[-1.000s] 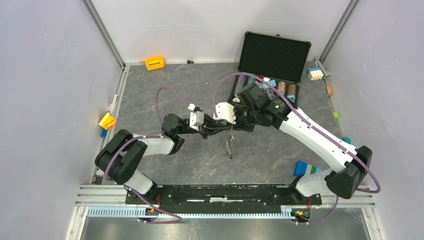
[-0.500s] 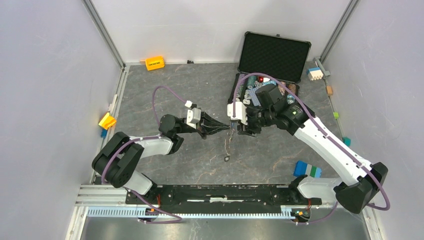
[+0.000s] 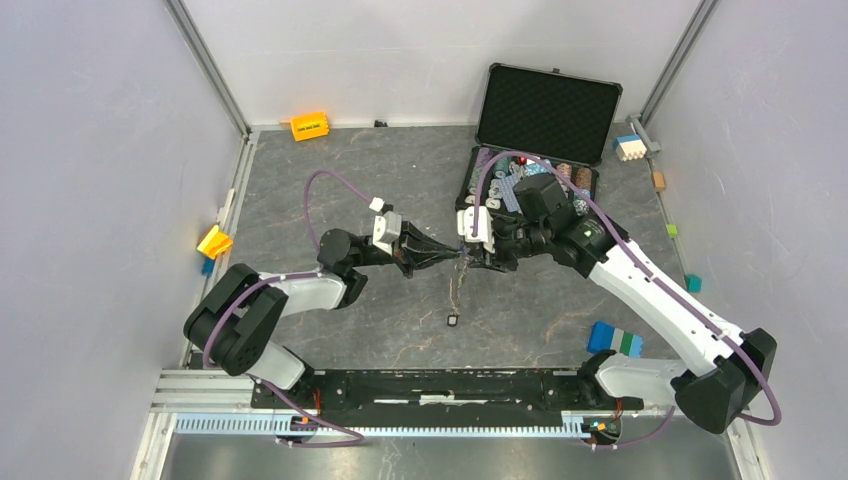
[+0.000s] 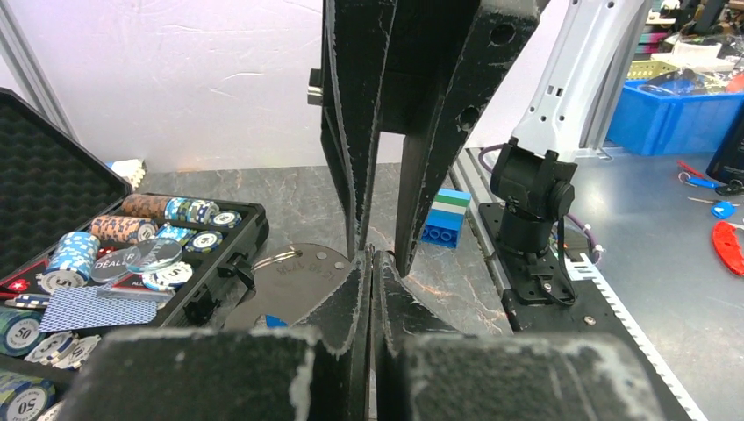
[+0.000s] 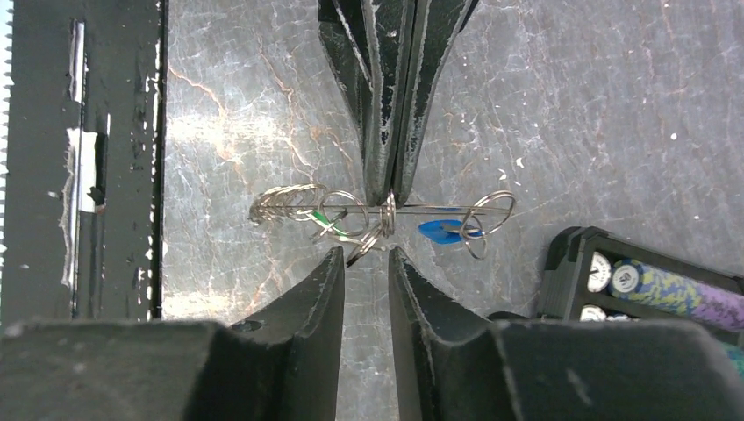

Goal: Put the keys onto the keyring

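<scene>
Left end effector [image 5: 386, 195]: closed, its two tips pinching the keyring [image 5: 386, 216] at a cluster of small rings, above the tabletop [image 3: 320, 180].
Right end effector [image 5: 367, 260]: jaws a narrow gap apart, clamping nothing. The tips sit tip to tip with the left ones, and one small ring lies right at the gap.
Arms: both reach to mid-table from opposite sides and meet nose to nose.
Keyring: held in the air between the two end effectors. From the right wrist it shows edge-on as a thin straight wire with rings strung along it. From the left wrist it shows as a flat silver oval, low and left of the tips.
Green tag [image 5: 326, 219]: hangs on the wire, on the side toward the coiled rings at one end.
Blue tag [image 5: 437, 230]: on the other side of the pinch, beside a larger ring.
Chain [image 3: 457, 290]: drops from the keyring toward the near edge.
Fob [image 3: 453, 320]: small and dark, at the chain's low end (whether it touches the tabletop cannot be told).
Keys: cannot be told apart from the small rings in any view.
Case [image 3: 545, 110]: open, lid raised, at the far right, just behind the right end effector.
Chips [image 4: 175, 210]: in rows and loose in the case tray.
</scene>
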Robot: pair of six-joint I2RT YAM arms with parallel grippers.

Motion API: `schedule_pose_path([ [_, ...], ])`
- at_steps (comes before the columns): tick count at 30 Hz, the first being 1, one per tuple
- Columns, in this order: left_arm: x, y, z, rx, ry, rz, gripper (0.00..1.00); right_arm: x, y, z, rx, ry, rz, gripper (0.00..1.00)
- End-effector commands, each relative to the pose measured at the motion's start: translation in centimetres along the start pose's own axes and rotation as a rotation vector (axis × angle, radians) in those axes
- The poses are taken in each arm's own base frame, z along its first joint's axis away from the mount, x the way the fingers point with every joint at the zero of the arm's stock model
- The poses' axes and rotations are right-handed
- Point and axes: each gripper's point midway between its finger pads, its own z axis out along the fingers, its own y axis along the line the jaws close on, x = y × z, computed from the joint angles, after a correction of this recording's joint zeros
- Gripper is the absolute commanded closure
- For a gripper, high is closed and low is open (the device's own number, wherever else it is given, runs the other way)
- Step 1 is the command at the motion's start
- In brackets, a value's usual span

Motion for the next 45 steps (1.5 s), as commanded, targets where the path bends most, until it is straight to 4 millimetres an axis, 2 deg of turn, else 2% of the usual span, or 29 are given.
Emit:
schedule_pose_path([
  [1,-3.4,0.3,0.7,-0.004,-0.087,0.074,0.98,-0.9,-0.5,0.3,0.007,-0.048,0.001,0.74],
  [15,-2.9,1.2,0.6,-0.061,-0.092,0.045,0.98,-0.1,-0.6,1.2,0.003,-0.043,0.031,1.0],
  [21,-3.0,1.1,0.7,-0.064,-0.096,0.029,0.98,0.0,-0.5,1.5,-0.01,-0.048,0.037,1.0],
  [37,-2.8,2.5,0.7,-0.145,-0.107,-0.023,0.98,-0.2,-0.4,3.1,-0.016,-0.122,0.084,1.0],
  [40,-2.6,2.6,0.7,-0.149,-0.106,-0.027,0.98,-0.5,-0.6,3.2,-0.01,-0.14,0.101,0.94],
  [45,-2.5,2.5,0.6,-0.144,-0.102,-0.02,0.98,-0.5,-0.9,3.0,0.01,-0.13,0.108,0.78],
])
